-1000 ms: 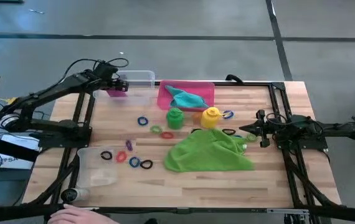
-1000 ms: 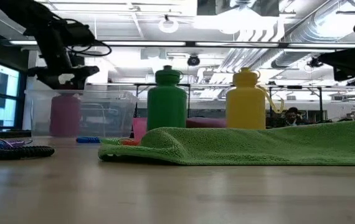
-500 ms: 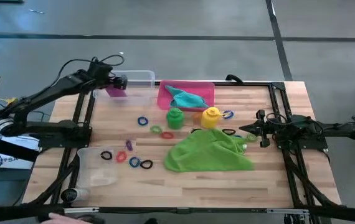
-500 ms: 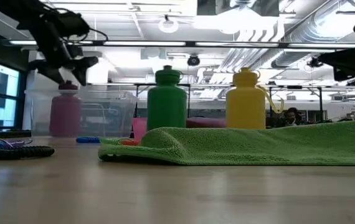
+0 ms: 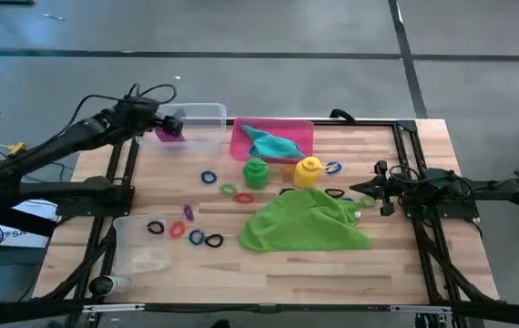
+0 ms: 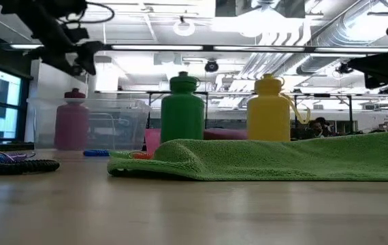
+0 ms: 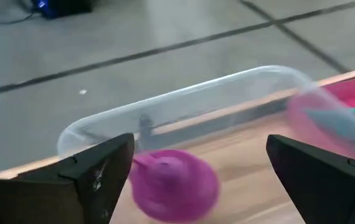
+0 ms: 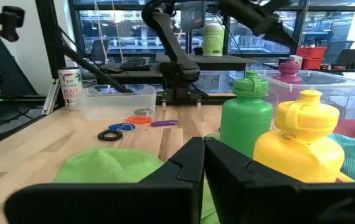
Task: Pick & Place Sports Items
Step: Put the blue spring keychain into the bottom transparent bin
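- Purple bottle [image 5: 170,131] is standing upright inside the clear tub [image 5: 207,116] at the far left corner of the wooden table [image 5: 396,264], with nothing gripping it.
- The left gripper [image 5: 170,119] is hovering just above and to the outer side of that bottle, its fingers spread wide and holding nothing; its wrist view is showing the bottle's cap [image 7: 172,182] between the two dark fingers [image 7: 96,173].
- The right gripper [image 5: 366,193] is resting at the right side of the table with its fingers pressed together, empty, beside the large green cloth [image 5: 307,222].
- The green bottle [image 5: 256,170] and yellow bottle [image 5: 309,169] are standing upright near each other in the middle, just in front of the pink tray [image 5: 301,130].
- The teal cloth [image 5: 274,144] is lying in that tray.
- Small coloured rings [image 5: 208,177] are lying scattered on the wood between the bottles and a second clear tub [image 5: 139,257] at the near left.
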`<act>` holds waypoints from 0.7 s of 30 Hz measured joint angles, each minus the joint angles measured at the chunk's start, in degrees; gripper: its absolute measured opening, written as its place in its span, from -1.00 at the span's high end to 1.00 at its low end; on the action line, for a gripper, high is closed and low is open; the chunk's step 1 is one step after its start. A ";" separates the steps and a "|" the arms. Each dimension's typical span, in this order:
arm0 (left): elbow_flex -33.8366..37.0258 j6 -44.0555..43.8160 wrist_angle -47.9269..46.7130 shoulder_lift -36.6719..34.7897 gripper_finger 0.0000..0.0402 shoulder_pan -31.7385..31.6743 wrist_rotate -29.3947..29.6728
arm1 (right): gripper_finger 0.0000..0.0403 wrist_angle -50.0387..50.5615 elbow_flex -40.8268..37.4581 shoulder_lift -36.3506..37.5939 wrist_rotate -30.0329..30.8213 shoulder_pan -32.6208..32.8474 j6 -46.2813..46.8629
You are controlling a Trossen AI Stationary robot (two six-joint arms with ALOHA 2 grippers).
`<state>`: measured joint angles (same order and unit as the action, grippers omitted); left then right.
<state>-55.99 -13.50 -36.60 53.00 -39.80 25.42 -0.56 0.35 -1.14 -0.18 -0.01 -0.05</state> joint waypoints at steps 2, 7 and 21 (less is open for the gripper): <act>-0.02 0.00 0.00 -1.05 -0.48 2.35 -0.02 | 1.00 -0.02 -0.02 0.02 0.01 0.00 0.00; -0.02 0.01 -0.04 -2.66 -0.48 9.24 -0.09 | 1.00 -0.02 -0.01 -0.01 0.00 0.00 -0.02; -0.02 -10.37 -0.24 2.07 -0.48 30.59 -0.15 | 1.00 -0.01 0.00 0.01 0.01 0.00 -0.01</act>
<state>-56.01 -23.87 -36.84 55.08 -9.21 25.28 -0.57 0.35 -1.14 -0.17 -0.01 -0.06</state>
